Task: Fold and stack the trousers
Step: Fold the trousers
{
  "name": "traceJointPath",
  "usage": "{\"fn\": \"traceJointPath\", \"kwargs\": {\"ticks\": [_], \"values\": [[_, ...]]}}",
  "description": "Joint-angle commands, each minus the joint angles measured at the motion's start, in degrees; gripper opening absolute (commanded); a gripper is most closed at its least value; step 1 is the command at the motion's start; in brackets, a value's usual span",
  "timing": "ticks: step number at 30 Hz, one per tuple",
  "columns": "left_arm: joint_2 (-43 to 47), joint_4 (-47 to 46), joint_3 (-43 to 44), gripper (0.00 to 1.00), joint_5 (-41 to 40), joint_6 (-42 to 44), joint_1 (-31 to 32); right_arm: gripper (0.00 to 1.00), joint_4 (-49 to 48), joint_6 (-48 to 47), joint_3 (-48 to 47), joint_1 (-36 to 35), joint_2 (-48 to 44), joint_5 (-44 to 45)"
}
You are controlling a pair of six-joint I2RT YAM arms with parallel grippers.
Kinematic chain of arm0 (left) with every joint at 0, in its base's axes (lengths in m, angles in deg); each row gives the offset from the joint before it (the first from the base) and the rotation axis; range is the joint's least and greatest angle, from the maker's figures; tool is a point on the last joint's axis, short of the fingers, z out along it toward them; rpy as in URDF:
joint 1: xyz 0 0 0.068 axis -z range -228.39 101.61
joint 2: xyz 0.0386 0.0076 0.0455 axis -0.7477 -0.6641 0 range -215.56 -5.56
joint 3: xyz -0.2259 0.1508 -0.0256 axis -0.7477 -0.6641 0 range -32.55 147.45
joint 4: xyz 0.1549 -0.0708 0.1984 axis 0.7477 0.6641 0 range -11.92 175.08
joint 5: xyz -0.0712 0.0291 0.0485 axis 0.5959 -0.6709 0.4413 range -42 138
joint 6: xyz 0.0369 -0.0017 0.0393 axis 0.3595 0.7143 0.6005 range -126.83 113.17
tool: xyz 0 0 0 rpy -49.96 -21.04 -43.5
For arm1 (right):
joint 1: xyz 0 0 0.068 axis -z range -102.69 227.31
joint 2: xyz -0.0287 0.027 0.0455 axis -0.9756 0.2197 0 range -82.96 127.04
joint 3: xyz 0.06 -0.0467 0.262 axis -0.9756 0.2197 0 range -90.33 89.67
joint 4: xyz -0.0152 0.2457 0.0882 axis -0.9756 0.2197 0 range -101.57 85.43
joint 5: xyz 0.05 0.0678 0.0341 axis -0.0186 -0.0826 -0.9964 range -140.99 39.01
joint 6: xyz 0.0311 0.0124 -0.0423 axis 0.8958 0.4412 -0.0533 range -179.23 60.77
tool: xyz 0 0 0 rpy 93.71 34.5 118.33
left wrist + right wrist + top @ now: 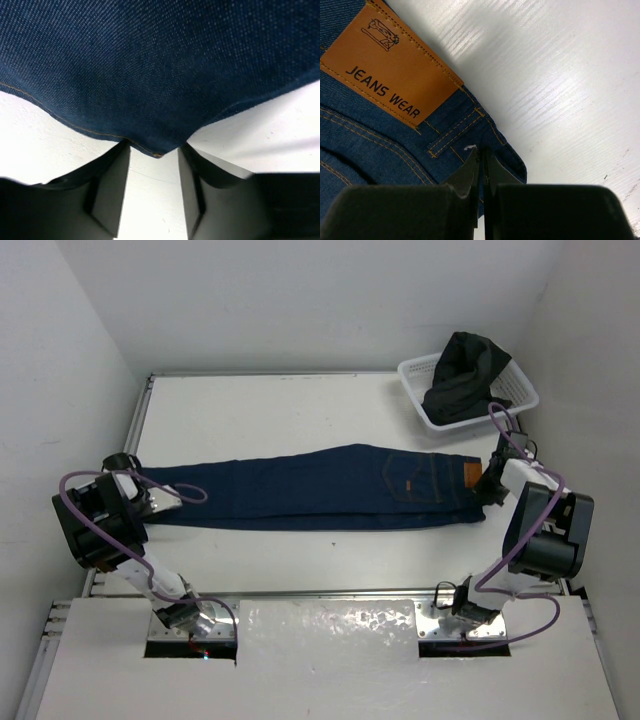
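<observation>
Across the middle of the surface (pixel 300 415) the trousers (pixel 330 485) are laid flat, leg upon leg. No crosswise fold is made yet, and stacking is left. The left fingers (pixel 107 200) are set partly apart about the hem corner. The right fingers (pixel 465 175) are closed at the waistband; whether cloth is caught cannot be told. A basket (pixel 520 390) holding a dark garment (pixel 465 370) is set at the far right, and nothing is seen in the way.

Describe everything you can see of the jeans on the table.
The jeans are dark navy denim with tan stitching, legs laid together, lying flat across the white table, waistband to the right, hems to the left. A back pocket and a tan JEANS WEAR patch face up. The open left gripper straddles a hem corner; the shut right gripper sits at the waistband corner.
</observation>
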Motion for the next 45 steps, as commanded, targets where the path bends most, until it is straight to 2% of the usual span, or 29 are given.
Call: {"fn": "traceJointPath", "kwargs": {"ticks": [1, 2, 4, 5, 9, 21, 24, 27, 29, 30, 31, 33, 37, 45], "values": [[1.09, -5.21, -0.93, 0.4, -0.19, 1.06, -0.59, 0.0, -2.02, -0.78, -0.77, 0.0, -2.12, 0.28], [0.65, -5.13, -0.66, 0.32, -0.19, 0.71, -0.59, 0.0, -2.02, -0.78, -0.86, 0.0, -2.12, 0.28], [0.47, -5.3, -0.49, 0.24, 0.07, -0.09, -0.68, 0.0, -2.28, -0.87, -0.86, -0.09, -2.12, 0.1], [0.47, -5.65, -0.57, 0.15, 0.33, -0.35, -0.68, 0.0, -2.29, -0.87, -0.86, 0.0, -2.12, 0.1], [0.64, -5.83, 0.04, 0.0, 0.07, -1.31, -0.77, 0.0, -2.2, -1.22, -1.04, 0.0, -2.56, 0.1], [0.38, 4.89, 13.13, 0.0, 4.46, -9.57, -2.61, 0.0, 0.53, -3.68, -3.24, 0.09, -10.11, 1.59], [-0.06, 6.91, 13.93, 0.0, 4.99, -8.97, -2.62, 0.0, 1.4, -5.26, -3.23, 0.09, -10.21, 0.11], [1.78, 6.91, 11.13, 0.0, 7.18, -8.09, -2.53, 0.14, -1.3, -5.53, -0.27, -0.61, -9.94, -2.79], [2.4, 6.65, 9.72, 0.0, 7.19, -7.91, -2.44, 0.37, -4.11, -3.96, 2.72, -1.4, -10.38, -4.63], [2.4, 6.56, 9.27, 0.0, 7.19, -8.0, -2.44, 0.37, -5.18, -3.95, 3.87, -1.67, -10.38, -5.78], [2.31, 6.39, 9.01, 0.0, 6.58, -8.17, -2.44, 0.43, -6.06, -2.38, 4.75, -1.84, -10.47, -6.57], [2.31, 5.95, 8.04, 0.0, 5.96, -8.26, -2.53, 0.47, -8.34, -0.18, 7.39, -2.19, -10.21, -8.42], [2.75, 6.04, 7.6, 0.0, 6.05, -8.44, -2.44, 0.48, -9.32, 1.5, 9.68, -2.55, -9.5, -7.46], [2.93, 6.65, 8.3, 0.0, 5.69, -8.35, -2.44, 0.51, -11.69, 1.5, 10.48, -2.55, -5.81, -6.85]]}}
